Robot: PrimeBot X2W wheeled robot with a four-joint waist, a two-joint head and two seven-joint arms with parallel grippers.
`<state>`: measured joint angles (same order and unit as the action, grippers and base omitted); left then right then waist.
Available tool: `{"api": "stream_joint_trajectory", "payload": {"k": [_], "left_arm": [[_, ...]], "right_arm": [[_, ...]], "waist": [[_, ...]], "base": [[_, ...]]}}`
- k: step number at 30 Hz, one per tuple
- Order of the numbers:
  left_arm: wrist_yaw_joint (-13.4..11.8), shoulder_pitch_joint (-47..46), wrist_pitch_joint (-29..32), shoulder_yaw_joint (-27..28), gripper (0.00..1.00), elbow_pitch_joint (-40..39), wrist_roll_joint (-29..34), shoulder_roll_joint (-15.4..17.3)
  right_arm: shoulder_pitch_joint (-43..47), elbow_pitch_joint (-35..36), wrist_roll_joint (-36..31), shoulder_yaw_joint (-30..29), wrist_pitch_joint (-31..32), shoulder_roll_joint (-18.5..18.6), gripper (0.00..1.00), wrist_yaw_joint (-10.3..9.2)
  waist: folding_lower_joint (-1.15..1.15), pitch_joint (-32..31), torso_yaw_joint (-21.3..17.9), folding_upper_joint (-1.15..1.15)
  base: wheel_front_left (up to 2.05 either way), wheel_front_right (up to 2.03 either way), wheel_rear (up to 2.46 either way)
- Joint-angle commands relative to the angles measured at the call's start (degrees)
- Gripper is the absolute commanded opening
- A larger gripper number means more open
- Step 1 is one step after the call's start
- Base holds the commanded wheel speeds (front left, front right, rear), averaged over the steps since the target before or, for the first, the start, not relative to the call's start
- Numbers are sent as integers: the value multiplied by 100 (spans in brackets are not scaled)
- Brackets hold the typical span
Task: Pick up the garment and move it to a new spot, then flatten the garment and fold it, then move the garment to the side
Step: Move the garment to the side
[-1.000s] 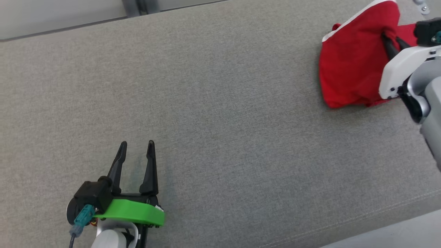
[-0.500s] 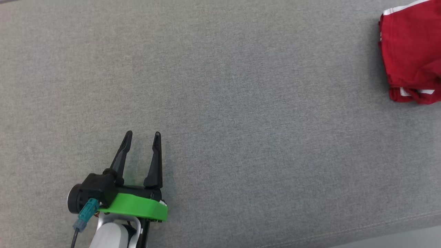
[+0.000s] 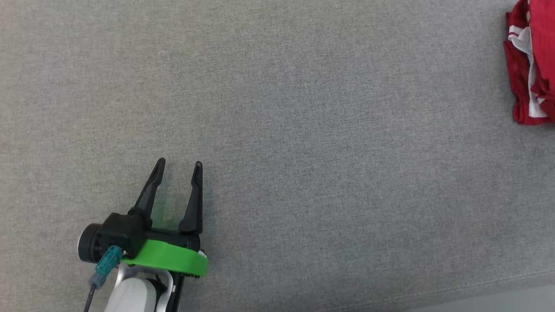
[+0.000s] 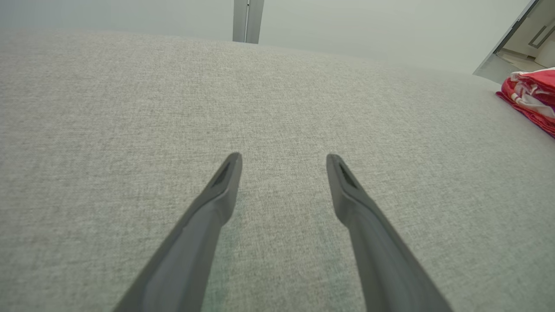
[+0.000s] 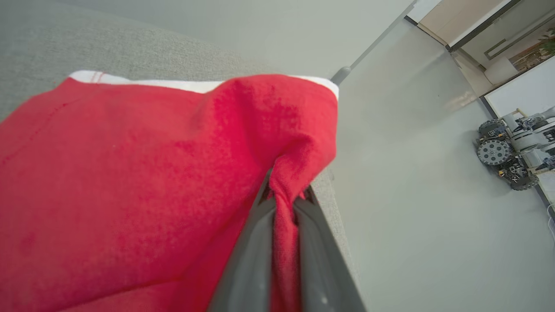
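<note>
The garment [image 3: 532, 65] is red cloth with white trim, bunched at the far right edge of the head view, and a corner of it [image 4: 531, 93] appears at the right of the left wrist view. In the right wrist view my right gripper [image 5: 284, 197] is shut on a pinched fold of the red garment [image 5: 130, 186], which drapes to the left over the grey surface. My left gripper [image 3: 178, 165] stands open low on the left of the grey surface, nothing between its fingers [image 4: 225, 182].
A wide grey fabric surface [image 3: 303, 130] spreads under everything, with its seamed front edge [image 3: 477, 284] at the lower right. Beyond the surface's end lies a pale floor [image 5: 412, 195] with a wheeled machine [image 5: 509, 151] standing on it.
The right arm has carried the garment to the right edge of the picture and has itself gone out of view. The garment now looks more bunched. The left gripper stays open.
</note>
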<state>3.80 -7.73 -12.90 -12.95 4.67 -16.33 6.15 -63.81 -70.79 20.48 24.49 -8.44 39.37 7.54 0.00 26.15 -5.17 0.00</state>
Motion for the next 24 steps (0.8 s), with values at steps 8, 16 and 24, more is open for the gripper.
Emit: {"api": "stream_joint_trajectory", "payload": {"k": [8, 16, 24], "left_arm": [[-79, -20, 101, -33, 100, -135, 89, 120], [-117, 8, 131, -58, 100, -143, 40, 144], [-147, -26, 69, -21, 100, -37, -51, 114]], "right_arm": [[-186, -257, -633, -444, -492, -105, 100, -11], [-126, -264, -1224, -987, -651, -395, 100, -10], [82, 469, -1643, -1235, -675, -958, 100, -10]], "waist": [[0, 63, -125, 0], [0, 2, -187, 0], [0, -291, -215, 0]], "base": [[0, 0, 0], [0, 0, 0], [0, 0, 0]]}}
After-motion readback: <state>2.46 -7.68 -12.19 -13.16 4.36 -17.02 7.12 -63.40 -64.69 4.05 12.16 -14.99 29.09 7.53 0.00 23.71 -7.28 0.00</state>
